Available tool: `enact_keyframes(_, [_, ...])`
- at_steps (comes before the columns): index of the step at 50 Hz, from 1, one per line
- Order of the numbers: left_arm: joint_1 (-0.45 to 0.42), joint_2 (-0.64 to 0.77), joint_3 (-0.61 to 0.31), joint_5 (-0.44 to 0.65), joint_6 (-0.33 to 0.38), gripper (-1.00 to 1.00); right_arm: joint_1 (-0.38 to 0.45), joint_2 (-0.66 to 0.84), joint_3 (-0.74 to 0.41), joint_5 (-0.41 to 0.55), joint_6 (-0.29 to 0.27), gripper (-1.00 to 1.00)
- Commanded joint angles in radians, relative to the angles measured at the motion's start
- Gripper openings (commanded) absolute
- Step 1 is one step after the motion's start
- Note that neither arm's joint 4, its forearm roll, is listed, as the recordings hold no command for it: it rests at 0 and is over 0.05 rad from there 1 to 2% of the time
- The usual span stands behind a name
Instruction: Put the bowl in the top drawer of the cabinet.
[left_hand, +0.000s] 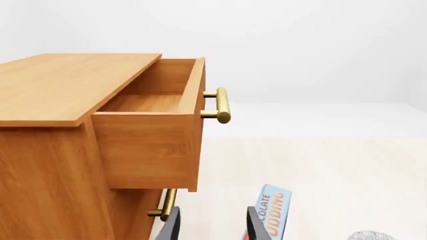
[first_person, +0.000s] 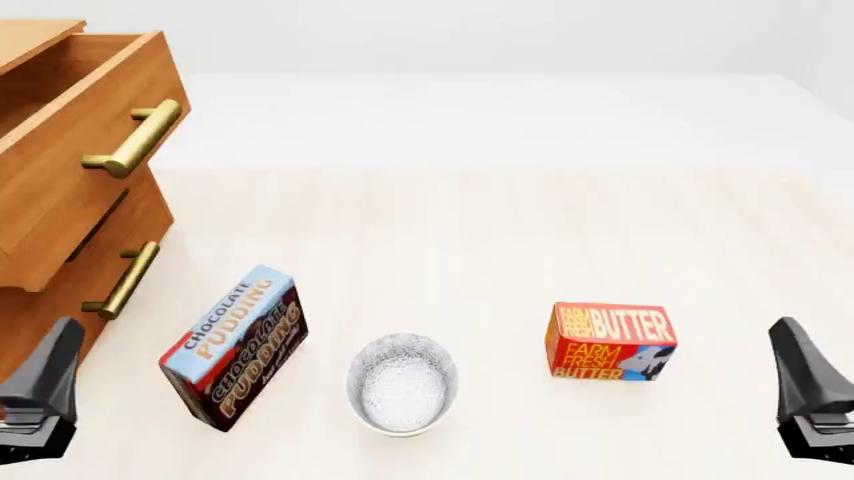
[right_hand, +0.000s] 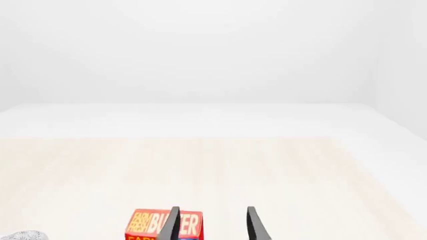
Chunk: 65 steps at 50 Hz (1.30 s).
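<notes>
Bowl (first_person: 402, 383), speckled and upright, sits on our table (first_person: 507, 240) at about six o'clock in the front view, between the tilted chocolate pudding box (first_person: 236, 347) at its nine and the butter box (first_person: 610, 342) at its two, touching neither. At ten o'clock the cabinet (first_person: 40, 300) has its top drawer (first_person: 80, 150) pulled out and bare inside, the lower drawer (first_person: 100, 265) looking shut, though the crop leaves that unsure. Our left gripper (left_hand: 212, 225) and right gripper (right_hand: 213, 225) hang low at either edge, jaws parted, gripping nothing.
</notes>
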Motion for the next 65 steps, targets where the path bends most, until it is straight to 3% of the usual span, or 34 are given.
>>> enact_keyframes(1, [0.001,0.005,-0.004,0.0,-0.003,1.0,0.0,0.005,-0.003,-0.001,0.001,1.0])
enact_keyframes(18, [-0.005,0.002,-0.009,0.011,0.01,1.0,0.0,0.005,-0.003,-0.001,0.001,1.0])
enact_keyframes(19, [-0.008,0.066,-0.017,-0.014,-0.004,1.0,0.0,0.005,-0.003,-0.001,0.001,1.0])
enact_keyframes(20, [-0.008,0.004,-0.009,0.009,0.011,1.0,0.0,0.005,-0.003,-0.001,0.001,1.0])
enact_keyframes(32, [0.001,0.006,-0.026,0.01,0.037,1.0,0.0,0.005,-0.003,-0.001,0.001,1.0])
enact_keyframes(65, [0.002,-0.002,-0.358,0.187,0.133,1.0,0.0,0.005,-0.003,-0.001,0.001,1.0])
